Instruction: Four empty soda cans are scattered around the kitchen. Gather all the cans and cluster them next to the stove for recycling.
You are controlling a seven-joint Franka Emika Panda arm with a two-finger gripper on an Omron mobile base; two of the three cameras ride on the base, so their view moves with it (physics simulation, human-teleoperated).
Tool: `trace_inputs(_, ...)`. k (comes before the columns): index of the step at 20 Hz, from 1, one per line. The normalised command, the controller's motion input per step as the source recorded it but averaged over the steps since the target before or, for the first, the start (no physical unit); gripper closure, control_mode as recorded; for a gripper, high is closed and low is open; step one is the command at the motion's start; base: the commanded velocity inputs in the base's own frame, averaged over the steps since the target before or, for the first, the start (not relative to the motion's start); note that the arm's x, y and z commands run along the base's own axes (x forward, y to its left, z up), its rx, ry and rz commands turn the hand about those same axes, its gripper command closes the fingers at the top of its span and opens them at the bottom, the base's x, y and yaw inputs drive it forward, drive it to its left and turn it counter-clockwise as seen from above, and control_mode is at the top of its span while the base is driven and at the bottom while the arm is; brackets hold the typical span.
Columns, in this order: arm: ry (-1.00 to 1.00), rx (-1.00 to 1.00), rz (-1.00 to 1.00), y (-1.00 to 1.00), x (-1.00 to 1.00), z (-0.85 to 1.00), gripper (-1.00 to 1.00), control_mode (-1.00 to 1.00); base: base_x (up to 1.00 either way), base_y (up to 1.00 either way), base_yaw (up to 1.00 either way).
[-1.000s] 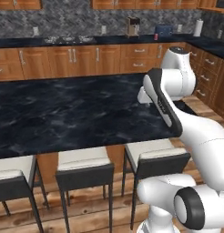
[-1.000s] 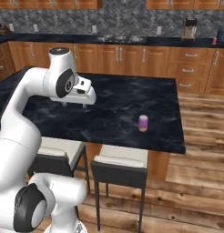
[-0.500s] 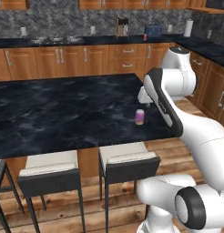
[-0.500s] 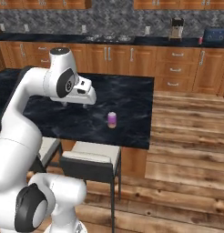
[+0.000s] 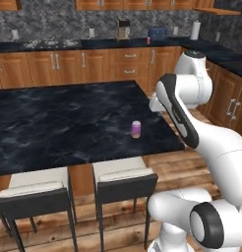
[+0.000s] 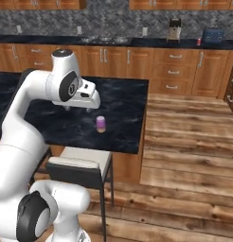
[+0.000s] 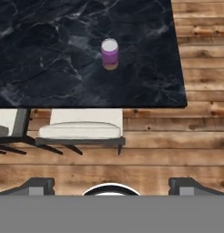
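On the black marbled island counter (image 5: 59,118) in the left base view, a small purple-pink can (image 5: 136,129) stands upright near the front right corner, with two stools (image 5: 124,177) tucked below and the white arm (image 5: 184,106) bent beside it. From the right base view, the same can (image 6: 101,124) sits just past the arm's hand, apart from it. Looking down from the hand view, the can (image 7: 109,53) stands on the counter well ahead of the gripper (image 7: 110,184), whose fingertips (image 7: 38,184) are spread wide apart and hold nothing

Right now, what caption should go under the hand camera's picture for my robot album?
Open gripper looks down at a purple can standing upright on the black island counter, a stool tucked below.
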Motion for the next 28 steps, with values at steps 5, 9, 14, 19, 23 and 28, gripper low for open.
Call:
trace_inputs(5, 0.00, 0.00, 0.00, 0.00, 0.00, 0.00, -1.00, 1.00, 0.46, 0.00, -0.01)
trace_inputs(9, 0.00, 0.00, 0.00, 0.00, 0.00, 0.00, -1.00, 1.00, 0.51, 0.00, 0.00)
trace_inputs(14, 0.00, 0.00, 0.00, 0.00, 0.00, 0.00, -1.00, 1.00, 0.44, 0.00, 0.00)
trace_inputs(19, 0.00, 0.00, 0.00, 0.00, 0.00, 0.00, -1.00, 1.00, 0.40, 0.00, 0.00)
trace_inputs(23, 0.00, 0.00, 0.00, 0.00, 0.00, 0.00, -1.00, 1.00, 0.31, 0.00, 0.00)
trace_inputs(28, 0.00, 0.00, 0.00, 0.00, 0.00, 0.00, -1.00, 1.00, 0.29, 0.02, 0.00)
